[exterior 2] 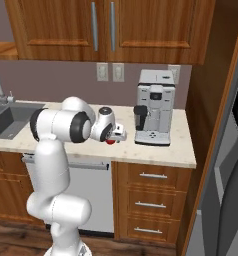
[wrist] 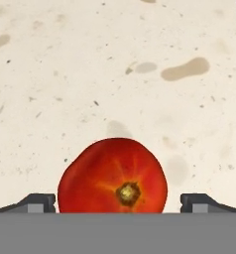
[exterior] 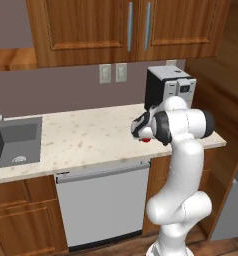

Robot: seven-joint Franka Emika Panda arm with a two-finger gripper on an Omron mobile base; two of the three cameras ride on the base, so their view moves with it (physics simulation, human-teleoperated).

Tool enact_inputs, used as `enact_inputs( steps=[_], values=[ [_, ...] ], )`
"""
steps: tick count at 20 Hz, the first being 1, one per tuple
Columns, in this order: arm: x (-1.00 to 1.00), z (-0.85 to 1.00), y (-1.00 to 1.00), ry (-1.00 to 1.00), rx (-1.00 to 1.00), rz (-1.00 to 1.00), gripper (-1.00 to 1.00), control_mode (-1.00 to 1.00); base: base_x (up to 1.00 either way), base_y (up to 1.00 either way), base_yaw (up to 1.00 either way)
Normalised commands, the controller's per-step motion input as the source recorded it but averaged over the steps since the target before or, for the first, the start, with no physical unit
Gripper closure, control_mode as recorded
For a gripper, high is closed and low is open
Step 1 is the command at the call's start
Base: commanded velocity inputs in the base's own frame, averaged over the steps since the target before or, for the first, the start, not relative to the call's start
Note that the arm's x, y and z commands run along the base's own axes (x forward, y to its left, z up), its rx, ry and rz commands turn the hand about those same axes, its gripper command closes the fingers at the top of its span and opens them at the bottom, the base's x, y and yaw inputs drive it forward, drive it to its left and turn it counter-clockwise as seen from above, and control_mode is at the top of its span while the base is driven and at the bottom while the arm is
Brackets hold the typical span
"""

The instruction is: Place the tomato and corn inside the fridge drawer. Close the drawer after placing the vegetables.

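Hand view: tomato [wrist: 112, 176] on counter [wrist: 115, 74], between fingertips [wrist: 38, 202] of spread end effector [wrist: 118, 203]

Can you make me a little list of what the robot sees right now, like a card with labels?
place: speckled kitchen counter
tomato: red, round, resting on the counter
gripper: open, one fingertip on each side of the tomato, not squeezing
coffee machine: on the counter, beside the tomato
sink: at the counter's far end
corn: not spotted
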Motion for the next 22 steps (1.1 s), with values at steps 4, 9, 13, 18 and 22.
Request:
enact_inputs(
  steps=[4,9,13,18,22],
  values=[
    [0.06,-0.16,0.0,0.0,0.0,0.0,-1.0,-1.0,0.0,0.0,0.0],
    [0.05,-0.18,0.07,0.0,0.0,0.0,1.0,-1.0,0.0,0.0,0.0],
    [0.14,-0.01,0.08,-0.02,0.01,0.0,1.0,-1.0,0.0,0.0,0.0],
    [-0.2,0.21,0.05,-0.01,0.01,0.0,1.0,-1.0,0.0,0.0,0.0],
    [-0.98,0.69,0.02,-0.01,0.0,0.0,1.0,-1.0,0.0,0.0,0.0]
  ],
)
